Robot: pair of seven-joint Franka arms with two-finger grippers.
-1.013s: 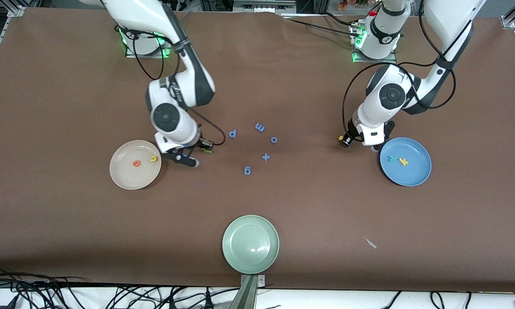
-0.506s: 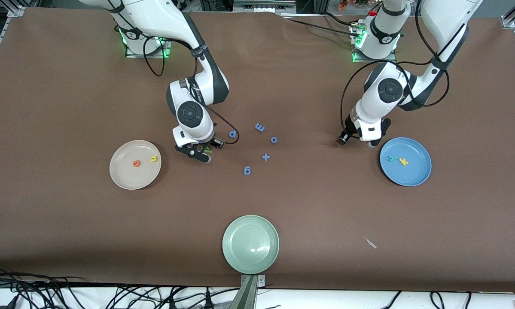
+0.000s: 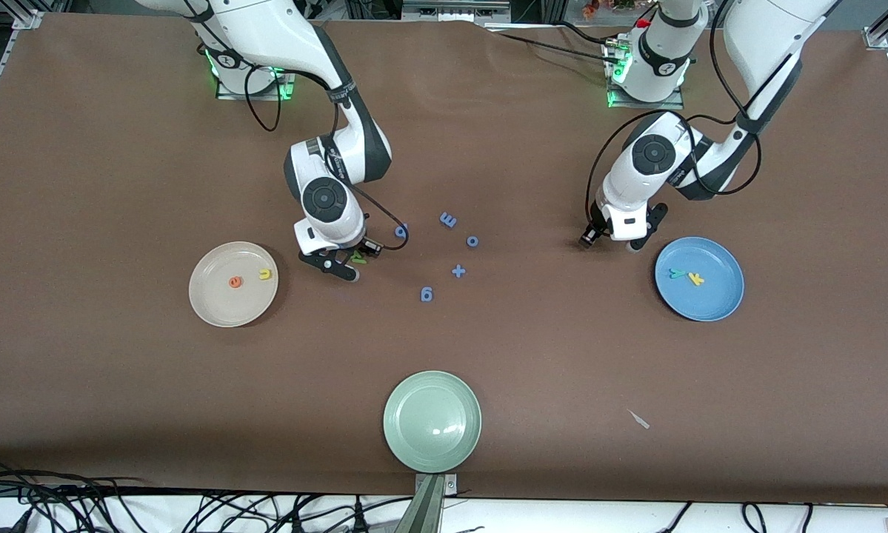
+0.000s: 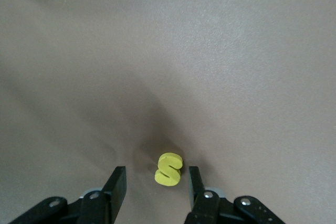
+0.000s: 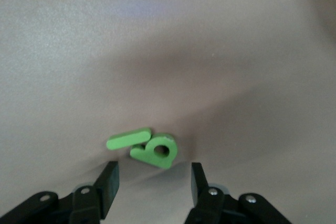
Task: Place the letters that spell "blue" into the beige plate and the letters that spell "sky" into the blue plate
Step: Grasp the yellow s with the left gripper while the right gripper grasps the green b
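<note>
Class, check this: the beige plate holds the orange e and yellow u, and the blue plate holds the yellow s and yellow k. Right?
Not quite. The blue plate holds the teal y and yellow k, as the front view shows; the yellow s lies on the table. The beige plate part is right.

Brown-covered table [image 3: 118, 385], black cables [image 3: 58, 503] along its near edge, even light.

Pale green plate [image 3: 432, 421] at table's 6 o'clock edge. Blue letters p [image 3: 401, 231], m [image 3: 448, 220], o [image 3: 472, 241], plus sign [image 3: 458, 272], g [image 3: 426, 295] clustered mid-table. Small white scrap [image 3: 639, 420] at 5 o'clock.
</note>
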